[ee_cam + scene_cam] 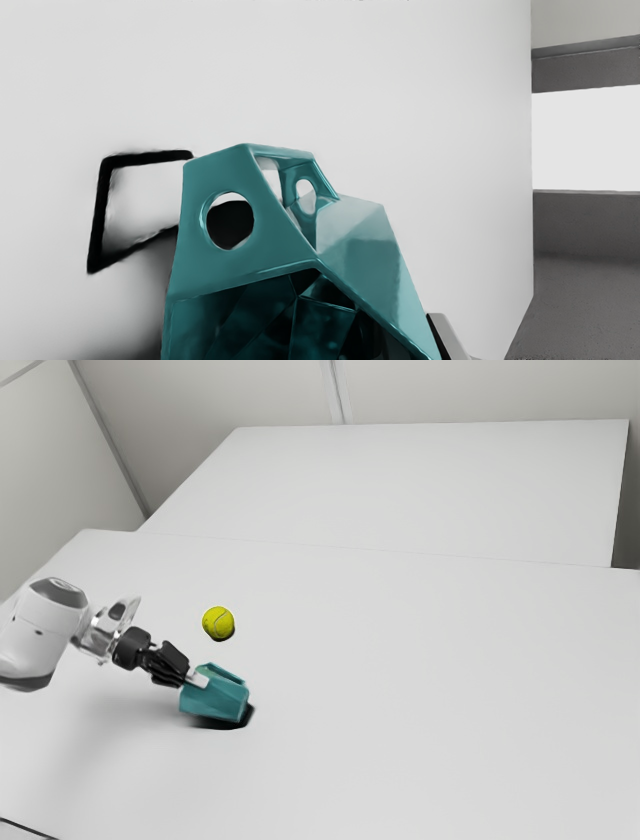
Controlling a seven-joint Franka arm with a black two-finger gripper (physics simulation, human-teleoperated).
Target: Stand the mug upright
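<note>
Mug [214, 702]: lower left of the exterior view, leaning well over rather than upright, its open mouth [260, 320] toward the arm and its base toward the frame's lower right.
Tool [198, 679]: at the mouth end, against or just beside the mug's wall; whether it is wide, or narrowed onto the wall, I cannot tell.
Why there: the rim likely offers a thin edge to take hold of, and that end must rise for the mug to stand.
Support: dark shadow lies under the mug on the surface [430, 690]; whether they touch, I cannot tell.
Ball [218, 622]: above the mug in the exterior view, apart from it, probably leaving room for a turn.
Still needed: mouth up, base flat; tipping too quickly could let the mug roll.
</note>
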